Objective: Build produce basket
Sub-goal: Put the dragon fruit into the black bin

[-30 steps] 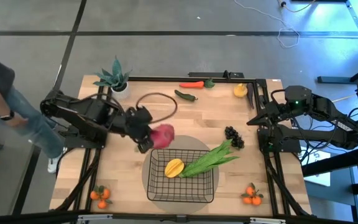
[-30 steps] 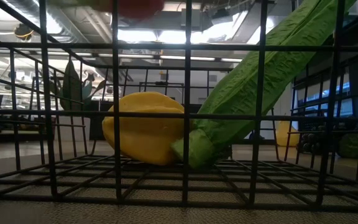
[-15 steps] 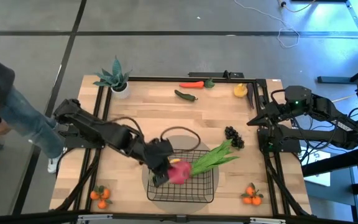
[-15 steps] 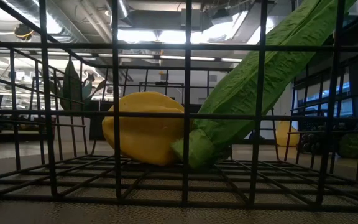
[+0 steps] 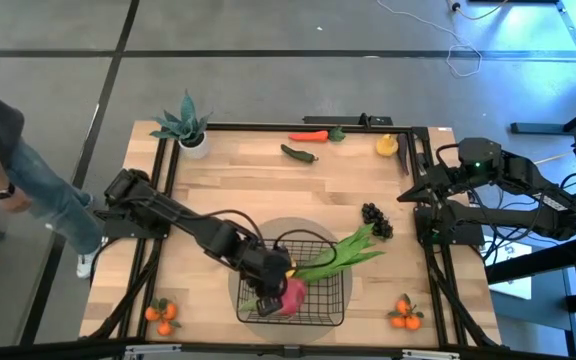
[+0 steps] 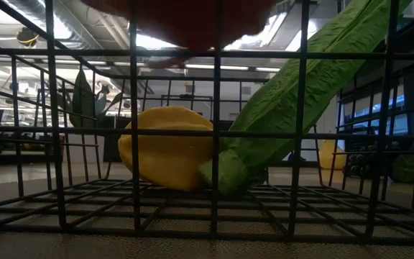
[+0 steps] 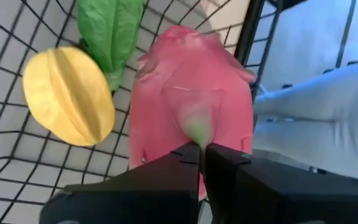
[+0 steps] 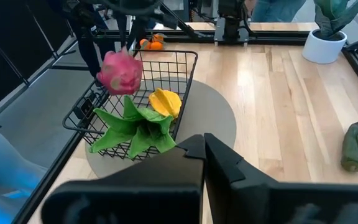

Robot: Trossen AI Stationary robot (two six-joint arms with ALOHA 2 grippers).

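High view: the pink, scaly dragon fruit [image 5: 290, 296] is held clamped in the left tool [image 5: 273, 297] just above the black wire-mesh basket [image 5: 326, 310], beside the yellow star fruit [image 7: 68, 96]. Placing is in hand; next, lowering and release are needed. The right tool [image 8: 199, 147], seemingly closed and empty, is parked at the bench edge.

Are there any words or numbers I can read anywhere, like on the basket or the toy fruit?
No, there is no text to read in any view.
The basket is plain black wire, no label.
The pink dragon fruit, held over the basket by the left gripper, is bare.
The yellow star fruit and green leafy stalks carry no sticker.
The right gripper, waiting at the table's right side, shows no marking.
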